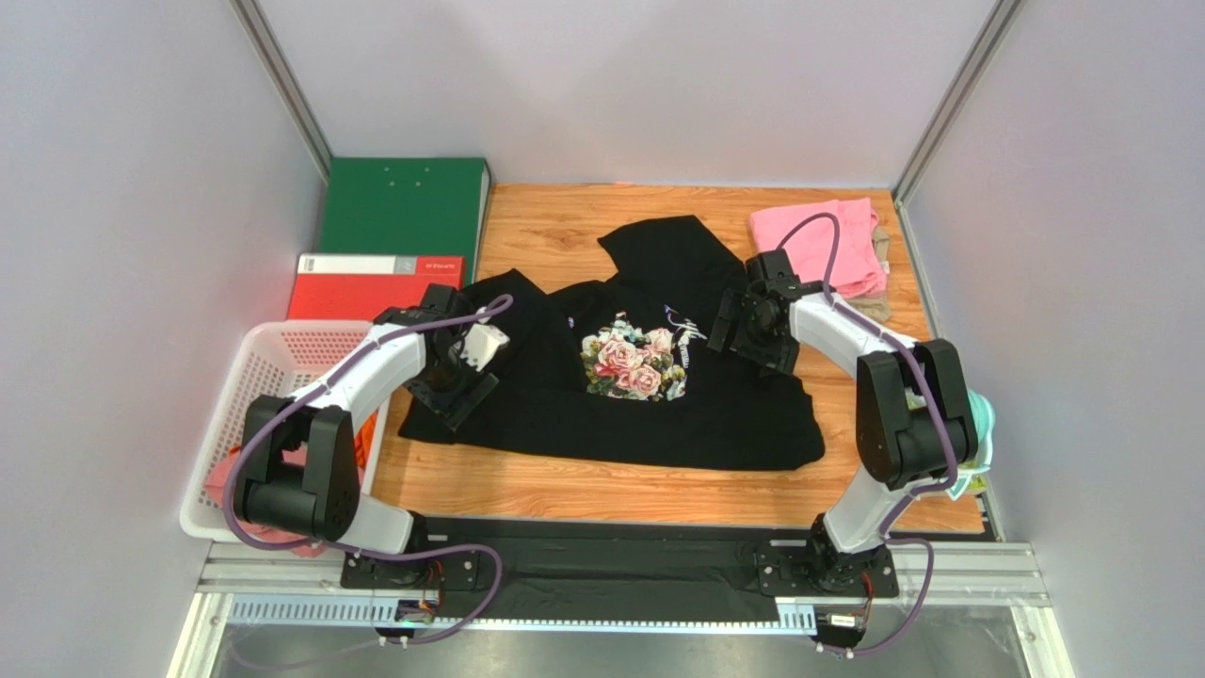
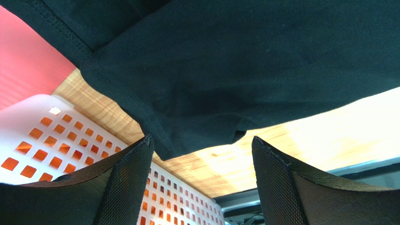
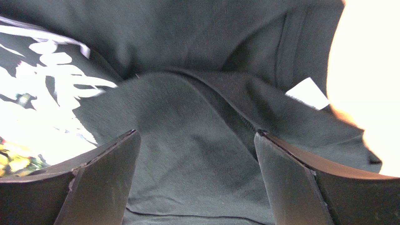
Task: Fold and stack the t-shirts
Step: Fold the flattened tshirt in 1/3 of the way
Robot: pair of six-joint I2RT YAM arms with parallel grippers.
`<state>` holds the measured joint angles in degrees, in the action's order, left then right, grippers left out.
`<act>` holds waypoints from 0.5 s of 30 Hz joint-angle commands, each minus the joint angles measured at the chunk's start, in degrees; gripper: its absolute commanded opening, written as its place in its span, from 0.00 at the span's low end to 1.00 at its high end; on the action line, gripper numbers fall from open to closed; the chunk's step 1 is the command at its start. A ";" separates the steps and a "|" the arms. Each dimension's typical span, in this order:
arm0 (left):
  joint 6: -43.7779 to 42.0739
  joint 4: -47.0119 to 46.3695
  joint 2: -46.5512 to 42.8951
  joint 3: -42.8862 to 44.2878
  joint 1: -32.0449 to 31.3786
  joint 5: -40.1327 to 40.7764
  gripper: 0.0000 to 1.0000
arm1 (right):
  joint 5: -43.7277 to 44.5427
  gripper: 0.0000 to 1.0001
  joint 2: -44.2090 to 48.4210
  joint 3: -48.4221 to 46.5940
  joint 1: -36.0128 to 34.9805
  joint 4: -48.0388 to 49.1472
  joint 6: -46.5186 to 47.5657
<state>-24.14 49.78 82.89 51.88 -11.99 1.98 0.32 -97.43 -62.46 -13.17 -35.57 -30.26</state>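
Ok so here's where I'm at: the black shirt (image 1: 566,410) is laid out in the middle of the counter (image 1: 566,226) with the rose print (image 1: 632,360) and white script (image 1: 682,334) facing up. It's not flat though, the far part is bunched and a flap sticks out toward the back. My left gripper (image 2: 202,143) hangs over the shirt's left edge by the sleeve, jaws spread wide with nothing between them. In its wrist view the stitched hem sits just past the fingertips, with bare wood and the white basket (image 2: 42,140) beyond. My right gripper (image 3: 197,136) is over the shirt's right side, just right of the script, also spread wide and pinching nothing. There's wrinkled black cloth under it, part of the script and rose print to the left, and a small white label (image 3: 307,93) off to one side. I can't tell from any view whether either gripper is actually touching the cloth. The pink shirt (image 1: 821,233) sits folded at the far right corner on top of a beige shirt (image 1: 880,269), apart from the black one. The basket on my left has some orange cloth (image 1: 365,441) in it. The green binder (image 1: 403,212) and red binder (image 1: 361,283) lie at the far left, and the teal bundle (image 1: 979,424) is at the right edge.
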 commanded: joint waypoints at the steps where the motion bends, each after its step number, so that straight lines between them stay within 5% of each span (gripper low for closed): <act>1: 0.41 -1.79 -0.71 -1.34 -0.23 -0.57 0.83 | 3.02 1.00 -0.48 -5.56 2.61 -0.28 2.05; 9: 0.15 -2.49 -1.68 -3.01 -0.23 -0.31 0.83 | 5.84 1.00 -4.52 -17.60 5.26 -6.42 2.93; 15: 1.03 -2.14 -4.14 -0.82 -0.67 -1.71 0.82 | 0.58 1.00 2.32 -19.02 -5.52 -6.71 2.75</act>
<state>-24.10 48.29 81.73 49.01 -12.03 1.78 4.69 -100.77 -80.14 -10.63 -41.39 -28.23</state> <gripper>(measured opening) 0.825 0.998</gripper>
